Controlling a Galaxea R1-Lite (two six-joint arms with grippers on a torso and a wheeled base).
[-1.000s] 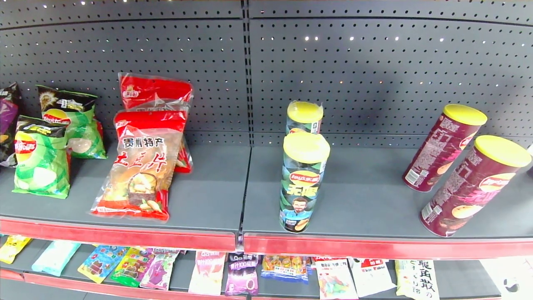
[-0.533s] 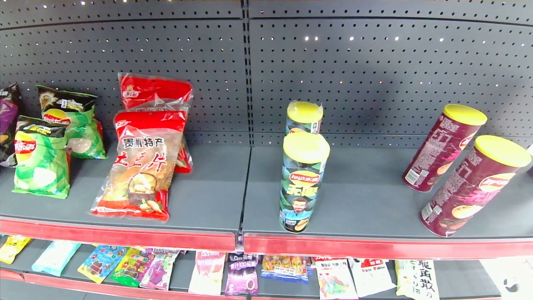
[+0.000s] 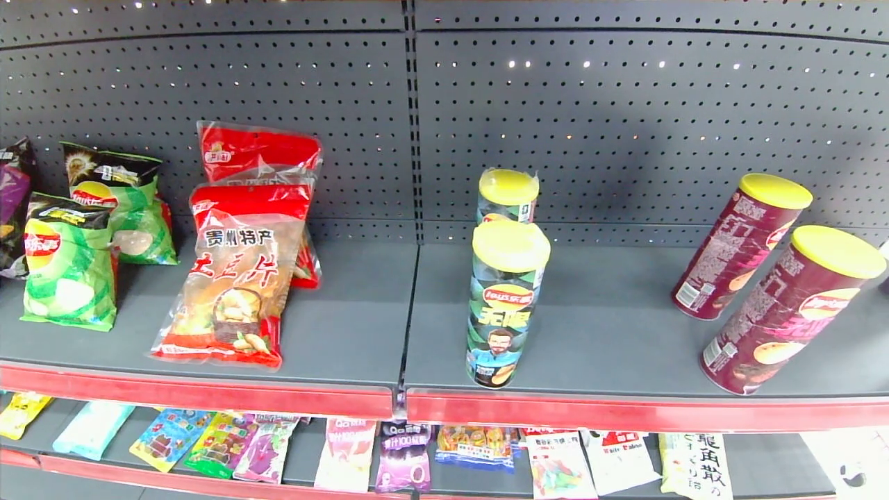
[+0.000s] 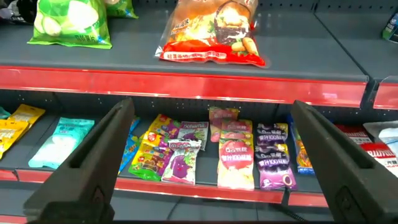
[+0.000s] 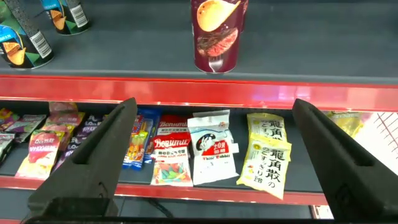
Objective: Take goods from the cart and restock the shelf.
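left gripper (image 4: 211, 106), right gripper (image 5: 214, 102) — both wide apart, empty | green can (image 3: 507, 305), 3 o'clock of red bag (image 3: 233, 278): likely light, stiff, slick; grasp mid-body

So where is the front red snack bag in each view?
Head view: front red snack bag, left half of the upper shelf.
Left wrist view: bag on that shelf, near its front edge.
Right wrist view: not in it.
Shared landmark: red shelf edge.
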